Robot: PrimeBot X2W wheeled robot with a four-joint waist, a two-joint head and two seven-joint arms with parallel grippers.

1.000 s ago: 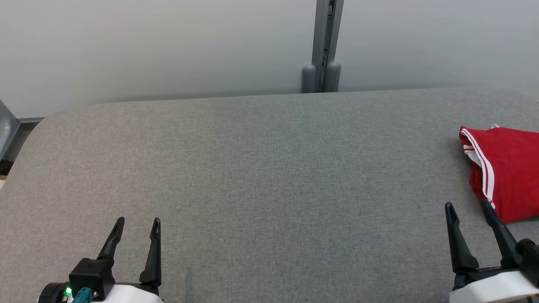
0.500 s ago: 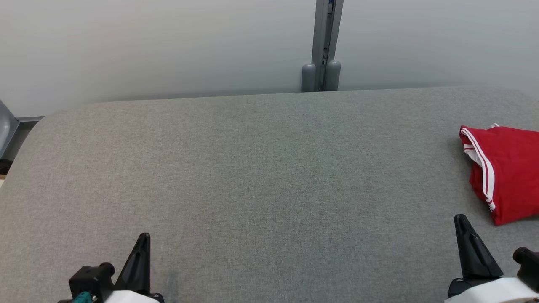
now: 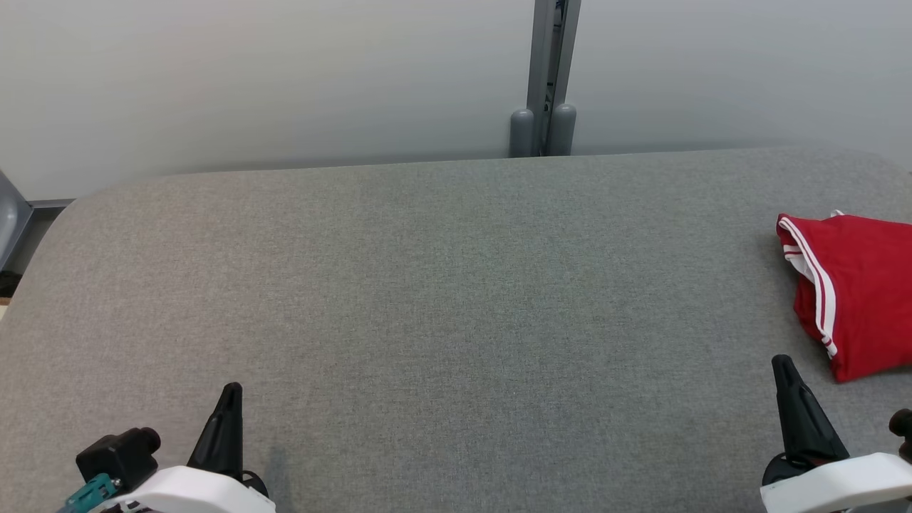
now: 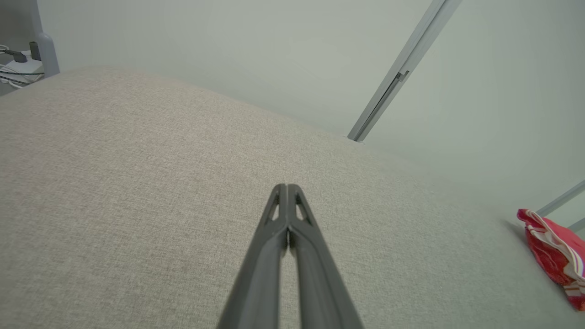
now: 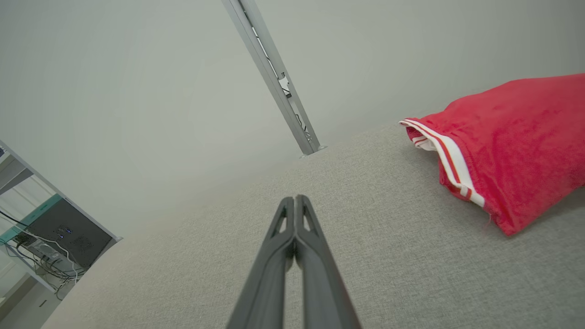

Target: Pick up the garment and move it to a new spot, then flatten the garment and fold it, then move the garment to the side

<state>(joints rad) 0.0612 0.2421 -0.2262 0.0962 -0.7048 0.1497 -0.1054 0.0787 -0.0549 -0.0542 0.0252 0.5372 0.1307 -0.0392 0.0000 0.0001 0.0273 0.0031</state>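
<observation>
Seeing garment as a compact red bundle at far right of table, cut off by head view's edge. Reads as folded and parked aside, so likely all steps done. Could equally be unstarted; can't settle that from this.

On left gripper, near-left: jaws fully shut, nothing held. Same on right gripper, near-right: shut, empty, just short of garment, not touching.

Plenty of bare top across middle and left for any spreading. Worth watching rounded far-left corner, far edge against wall, and post behind it.
</observation>
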